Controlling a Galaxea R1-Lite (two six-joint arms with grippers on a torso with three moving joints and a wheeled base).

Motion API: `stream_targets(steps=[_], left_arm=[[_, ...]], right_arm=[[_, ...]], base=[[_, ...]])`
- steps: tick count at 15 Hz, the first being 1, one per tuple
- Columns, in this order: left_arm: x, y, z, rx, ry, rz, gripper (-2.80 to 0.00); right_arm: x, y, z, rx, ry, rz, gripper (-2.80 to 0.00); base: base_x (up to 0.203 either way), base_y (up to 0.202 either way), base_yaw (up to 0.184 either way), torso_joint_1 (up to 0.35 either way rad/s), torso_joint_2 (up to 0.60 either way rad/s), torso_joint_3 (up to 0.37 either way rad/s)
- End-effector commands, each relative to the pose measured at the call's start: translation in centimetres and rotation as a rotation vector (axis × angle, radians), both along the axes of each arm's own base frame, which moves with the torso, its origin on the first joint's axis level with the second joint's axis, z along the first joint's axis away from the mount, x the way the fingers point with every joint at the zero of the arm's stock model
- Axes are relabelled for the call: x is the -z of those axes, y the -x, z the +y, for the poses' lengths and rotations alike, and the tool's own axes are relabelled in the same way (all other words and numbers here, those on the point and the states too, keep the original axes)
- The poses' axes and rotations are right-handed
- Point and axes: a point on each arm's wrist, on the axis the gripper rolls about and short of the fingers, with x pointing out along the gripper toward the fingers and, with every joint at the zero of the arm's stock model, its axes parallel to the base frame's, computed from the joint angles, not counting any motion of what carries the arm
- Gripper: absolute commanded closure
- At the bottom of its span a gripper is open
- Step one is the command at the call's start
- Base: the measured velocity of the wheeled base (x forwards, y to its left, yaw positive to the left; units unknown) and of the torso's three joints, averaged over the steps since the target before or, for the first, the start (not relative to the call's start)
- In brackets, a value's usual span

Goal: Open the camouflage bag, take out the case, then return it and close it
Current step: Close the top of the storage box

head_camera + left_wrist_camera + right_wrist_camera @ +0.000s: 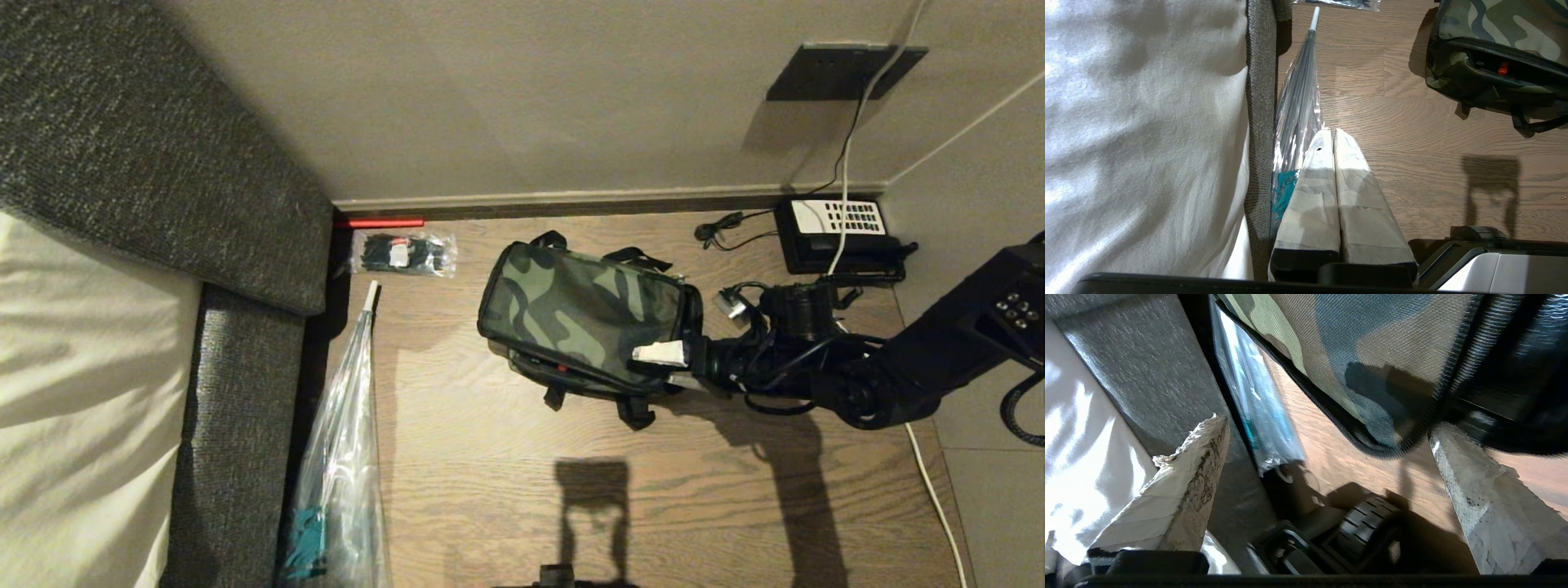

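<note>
While the camouflage bag (584, 314) sits on the wood floor (490, 457) with its lid down but the zipper gaping, the right gripper (663, 358) is at its near corner, fingers spread wide, gripping nothing. Can't tell if the case is inside. Left gripper (1334, 139) is parked by the sofa (1259, 122), pinched closed and empty.

The right arm (914, 363) is matte black with rounded joints, a cluster of small round buttons on its upper housing and loose black cables looping around the wrist. The right gripper (665, 359) has fingers (1180, 498) wrapped in worn, frayed whitish tape. The left gripper (1333, 139) carries the same pale tape over black bases.
</note>
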Motion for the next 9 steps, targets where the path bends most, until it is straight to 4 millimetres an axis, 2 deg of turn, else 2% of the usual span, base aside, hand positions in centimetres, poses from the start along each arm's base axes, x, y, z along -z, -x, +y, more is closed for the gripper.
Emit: stream_targets(steps=[1, 5, 6, 9], left_arm=[[0.01, 0.01, 0.0, 0.0, 0.0, -0.002, 0.0], [0.01, 0.02, 0.0, 0.0, 0.0, -0.003, 0.0], [0.01, 0.02, 0.0, -0.001, 0.0, -0.003, 0.0], [0.01, 0.01, 0.0, 0.0, 0.0, -0.002, 0.0]], right_arm=[[0.6, -0.33, 0.43, -0.01, -0.005, 0.007, -2.8], [0.53, -0.35, 0.41, 0.004, -0.025, -0.005, -2.8], [0.3, -0.42, 0.41, 0.017, -0.041, -0.01, 0.0], [0.12, -0.53, 0.48, 0.021, -0.037, -0.035, 0.0]], base=[[0.0, 0.0, 0.0, 0.0, 0.0, 0.0], [0.0, 0.0, 0.0, 0.0, 0.0, 0.0], [0.0, 0.0, 0.0, 0.0, 0.0, 0.0], [0.0, 0.0, 0.0, 0.0, 0.0, 0.0]])
